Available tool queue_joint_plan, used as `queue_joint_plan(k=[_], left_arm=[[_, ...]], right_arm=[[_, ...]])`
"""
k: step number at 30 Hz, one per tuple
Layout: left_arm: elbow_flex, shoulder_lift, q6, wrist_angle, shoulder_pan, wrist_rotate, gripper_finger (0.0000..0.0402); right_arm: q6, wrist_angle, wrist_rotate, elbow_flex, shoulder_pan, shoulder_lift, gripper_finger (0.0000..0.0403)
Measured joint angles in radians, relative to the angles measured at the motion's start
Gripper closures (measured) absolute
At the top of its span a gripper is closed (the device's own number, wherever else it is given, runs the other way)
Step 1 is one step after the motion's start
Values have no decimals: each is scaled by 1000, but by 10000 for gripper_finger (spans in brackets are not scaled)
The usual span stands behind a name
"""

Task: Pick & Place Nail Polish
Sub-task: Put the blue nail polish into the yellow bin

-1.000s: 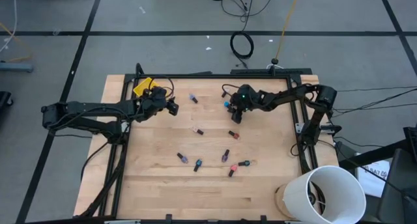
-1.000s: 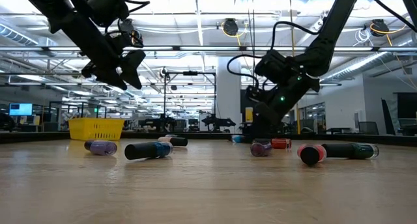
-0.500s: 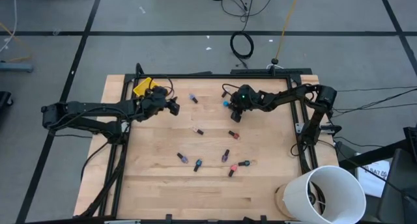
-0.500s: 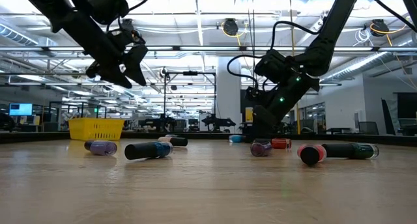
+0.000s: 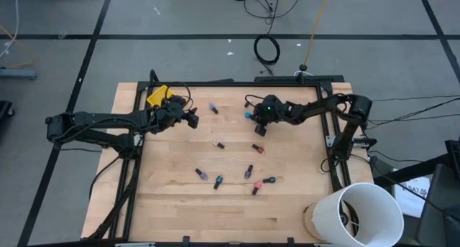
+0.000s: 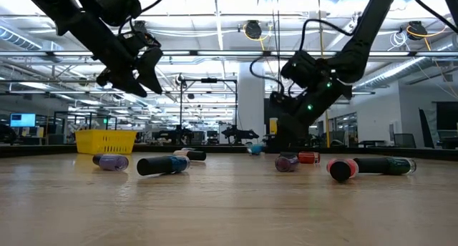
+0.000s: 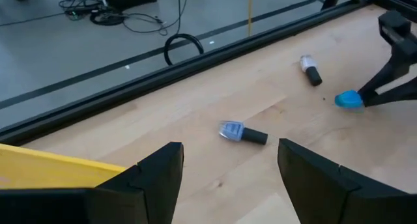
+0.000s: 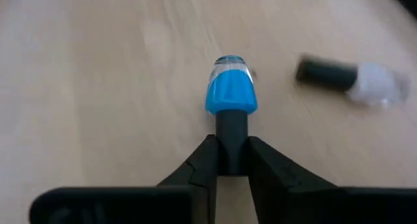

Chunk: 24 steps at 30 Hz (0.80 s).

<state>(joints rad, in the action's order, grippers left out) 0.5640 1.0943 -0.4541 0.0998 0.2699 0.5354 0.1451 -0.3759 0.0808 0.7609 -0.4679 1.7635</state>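
My right gripper [image 5: 254, 118] [image 8: 231, 152] is shut on a blue nail polish bottle [image 5: 248, 114] [image 8: 231, 90] over the table's far middle. The same bottle shows in the low view [image 6: 255, 149] and the left wrist view [image 7: 348, 100]. My left gripper [image 5: 191, 119] [image 7: 228, 185] is open and empty, held above the table beside the yellow bin [image 5: 157, 95]. A purple bottle [image 5: 213, 108] [image 7: 242, 133] lies on its side ahead of it. A pale bottle with a dark cap [image 8: 355, 77] [image 7: 310, 69] lies on its side near the blue one. Several more bottles lie about the table's middle [image 5: 249, 171]. My right gripper pinches the blue bottle's dark cap [image 8: 231, 127] between its two fingers. The fingers come from the table's right and lie along the bottle. The blue glass body sticks out beyond the fingertips toward the table's left. Whether the body rests on the wood, I cannot tell.
A large white bucket [image 5: 359, 211] stands at the near right corner. A black frame [image 5: 330, 132] runs round the wooden top. Red [image 5: 257, 148], purple [image 5: 201, 174] and blue [image 5: 217, 181] bottles lie on their sides in the middle and near part.
My right gripper has closed on the blue bottle's cap.
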Motion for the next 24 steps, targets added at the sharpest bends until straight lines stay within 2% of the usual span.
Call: queue_joint_plan(k=[11, 14, 18, 20, 22, 24], left_arm=[[0, 0, 0, -1, 0, -22, 156], [0, 0, 0, -1, 0, -25, 156], [0, 0, 1, -1, 0, -43, 156], [0, 0, 1, -1, 0, -44, 156], [0, 0, 4, 0, 0, -45, 155], [0, 0, 8, -1, 0, -45, 156]], right_arm=[[82, -89, -10, 1, 85, -97, 354], [151, -83, -85, 1, 130, -130, 354], [271, -58, -271, -9, 203, -188, 354], [288, -26, -325, -9, 231, -221, 354], [270, 37, -314, -9, 247, -261, 354], [222, 90, -219, -10, 248, -299, 354]])
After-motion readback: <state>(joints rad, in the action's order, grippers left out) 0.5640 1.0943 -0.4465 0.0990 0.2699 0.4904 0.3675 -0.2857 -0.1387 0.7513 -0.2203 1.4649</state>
